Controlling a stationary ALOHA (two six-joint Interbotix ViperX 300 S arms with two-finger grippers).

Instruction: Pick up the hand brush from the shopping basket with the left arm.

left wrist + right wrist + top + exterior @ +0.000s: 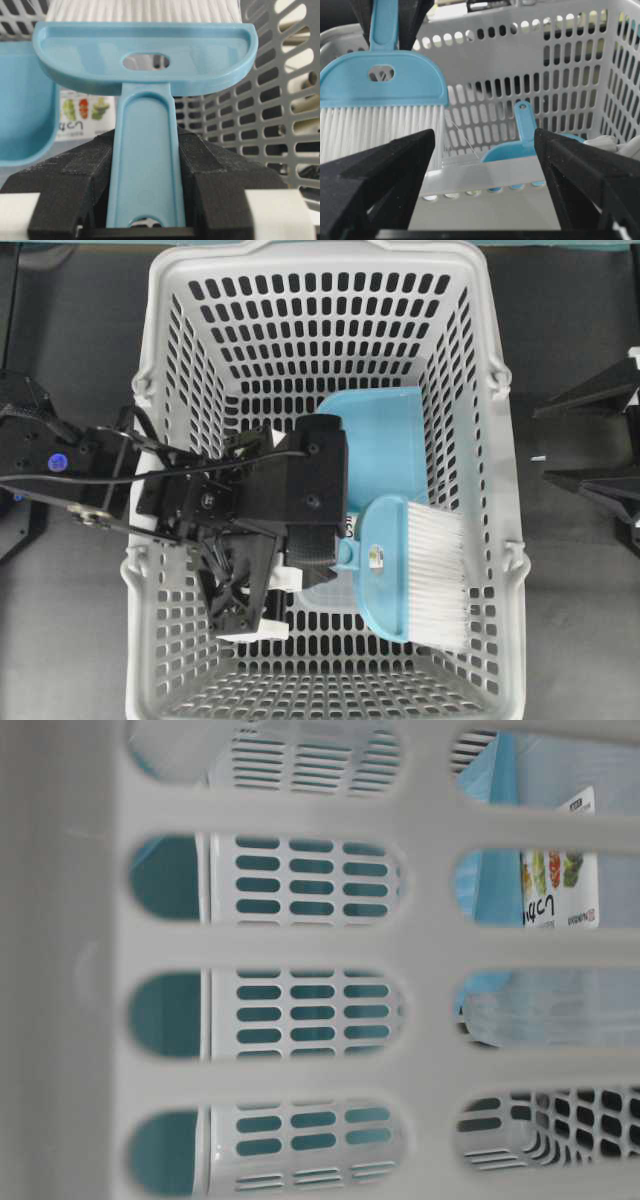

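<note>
L gripper (145,210) is clamped on the hand brush (415,575), both fingers (75,175) pressed flat to the sides of its thin handle, as the L wrist cam shows. The brush sits inside the shopping basket (165,300), toward its right wall, bristles pointing at that wall; handle runs back to the left into the jaws. The R wrist cam shows the brush head up in the air, above the basket's near rim in that view, so I'd judge the lift is underway, not done.

To do it well: keep the squeeze constant, w/ no re-grip, since the handle is smooth, narrow plastic and the bristle end is the heavy part, so it could pivot in the jaws. Raise straight up until the bristles are over the rim before any sideways travel; otherwise they could catch the slotted wall. Watch the dustpan (385,440) just beside the brush, toward the far end of the basket; don't drag it along.

R gripper (485,150) has jaws wide apart, holding nothing, parked outside the basket's right side.

Count:
- hand brush x1
- dustpan x1
- basket x1
- clear plastic item w/ a printed label (558,865) under the brush x1, kind unclear
- arms x2, 1 working
</note>
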